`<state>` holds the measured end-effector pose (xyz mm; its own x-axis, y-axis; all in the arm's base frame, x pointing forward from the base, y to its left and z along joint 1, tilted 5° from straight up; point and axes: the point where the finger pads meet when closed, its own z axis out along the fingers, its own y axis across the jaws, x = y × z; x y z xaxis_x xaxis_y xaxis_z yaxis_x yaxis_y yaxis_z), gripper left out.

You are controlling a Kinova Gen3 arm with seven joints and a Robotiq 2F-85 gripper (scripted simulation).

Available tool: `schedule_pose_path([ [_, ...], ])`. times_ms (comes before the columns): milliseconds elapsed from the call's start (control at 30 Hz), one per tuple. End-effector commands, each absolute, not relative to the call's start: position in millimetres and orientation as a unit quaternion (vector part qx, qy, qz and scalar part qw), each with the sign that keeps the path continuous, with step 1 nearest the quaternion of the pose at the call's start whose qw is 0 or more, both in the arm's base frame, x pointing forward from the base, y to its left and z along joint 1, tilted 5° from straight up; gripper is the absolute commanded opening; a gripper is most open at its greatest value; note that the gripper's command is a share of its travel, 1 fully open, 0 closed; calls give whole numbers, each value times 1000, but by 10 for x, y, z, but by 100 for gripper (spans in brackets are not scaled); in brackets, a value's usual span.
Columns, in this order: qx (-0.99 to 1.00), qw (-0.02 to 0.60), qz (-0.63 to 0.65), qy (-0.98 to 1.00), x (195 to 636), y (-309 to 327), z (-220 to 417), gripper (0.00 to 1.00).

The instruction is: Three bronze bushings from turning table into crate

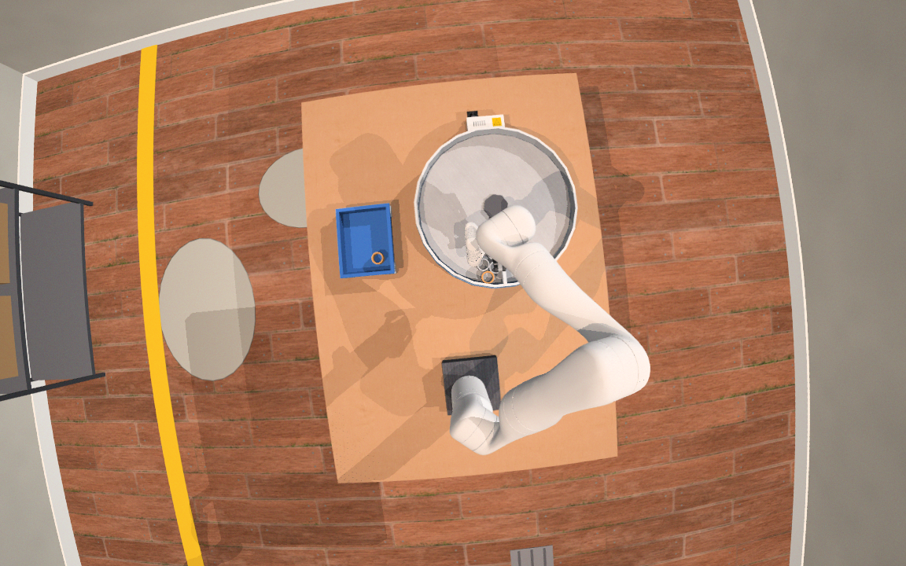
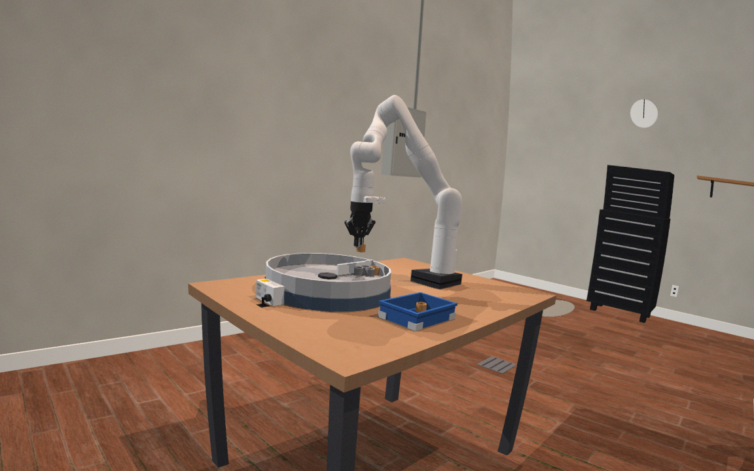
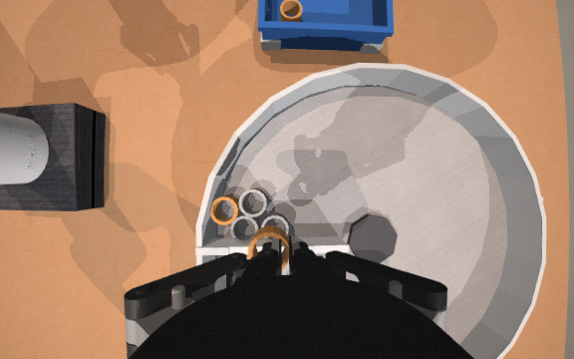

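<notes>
My gripper (image 2: 359, 242) (image 3: 284, 247) is shut on the wall of a bronze bushing (image 2: 360, 248) (image 3: 268, 230), held above the turning table (image 1: 470, 158) (image 2: 326, 286) (image 3: 431, 145); the arm hides it in the top view. Another bronze bushing (image 1: 487, 283) (image 2: 375, 270) (image 3: 212, 212) stands on the turning table by its rim. Three grey bushings stand close beside it: one (image 3: 240, 203) upper, one (image 3: 232, 229) lower, and one (image 3: 275, 217) partly hidden behind the held bushing. A bronze bushing (image 1: 372, 258) (image 2: 421, 306) (image 3: 291, 18) stands in the blue crate (image 1: 338, 242) (image 2: 429, 318) (image 3: 327, 27).
A low white divider (image 2: 346, 268) (image 3: 319, 246) runs from the turning table's rim towards its dark hub (image 1: 495, 203) (image 2: 327, 275) (image 3: 373, 238). The raised rim lies between the gripper and the crate. A control box (image 1: 481, 123) (image 2: 269, 291) sits against the rim.
</notes>
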<state>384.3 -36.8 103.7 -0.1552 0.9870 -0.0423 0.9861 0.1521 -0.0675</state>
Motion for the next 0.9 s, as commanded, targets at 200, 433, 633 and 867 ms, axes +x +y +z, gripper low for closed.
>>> schedule_pose_path([
  [200, -650, 5, 39, -759, 3959, 154, 1009, 0],
  [433, -650, 5, 39, -759, 3959, 154, 1009, 0],
  [633, -651, 5, 39, -758, 4006, 357, 1000, 0],
  [867, -651, 4, 39, -758, 4073, 670, 980, 0],
])
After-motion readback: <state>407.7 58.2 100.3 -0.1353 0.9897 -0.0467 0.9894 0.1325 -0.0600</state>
